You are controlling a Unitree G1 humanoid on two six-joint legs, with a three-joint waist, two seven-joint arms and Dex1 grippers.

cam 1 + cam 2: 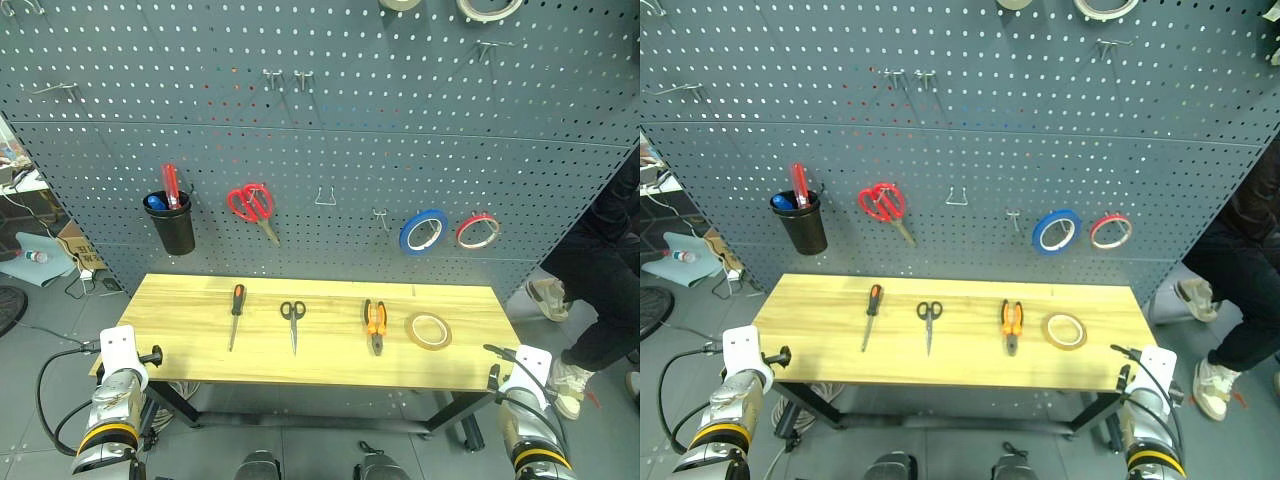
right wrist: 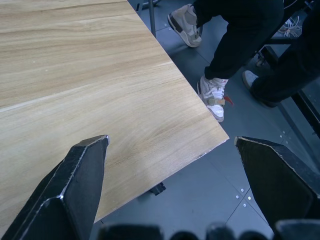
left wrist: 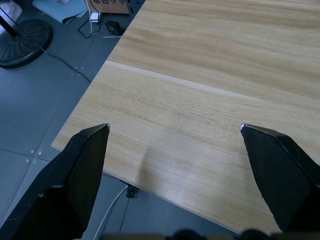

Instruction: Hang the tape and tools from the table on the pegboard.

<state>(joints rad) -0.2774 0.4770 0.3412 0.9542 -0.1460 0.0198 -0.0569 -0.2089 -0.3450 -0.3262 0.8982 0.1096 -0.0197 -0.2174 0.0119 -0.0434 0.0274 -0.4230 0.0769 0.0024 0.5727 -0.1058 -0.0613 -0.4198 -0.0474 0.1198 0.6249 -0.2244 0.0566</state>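
Observation:
On the light wooden table (image 1: 180, 330) lie, from left to right, a screwdriver (image 1: 236, 315) with an orange-and-black handle, small black-handled scissors (image 1: 292, 322), orange-handled pliers (image 1: 375, 325) and a tan ring of tape (image 1: 428, 330). Behind the table rises the dark blue-grey pegboard (image 1: 350, 120). My left gripper (image 3: 174, 127) is open above the table's near left corner, holding nothing. Over the near right corner, my right gripper (image 2: 171, 139) is open and empty too. Both stand well apart from the tools.
On the pegboard hang red-handled scissors (image 1: 252, 205), a blue tape ring (image 1: 424, 231), a red tape ring (image 1: 478, 230) and a black cup (image 1: 172, 222). Bare hooks (image 1: 325, 196) sit between them. A person's legs (image 1: 600, 280) stand right of the table.

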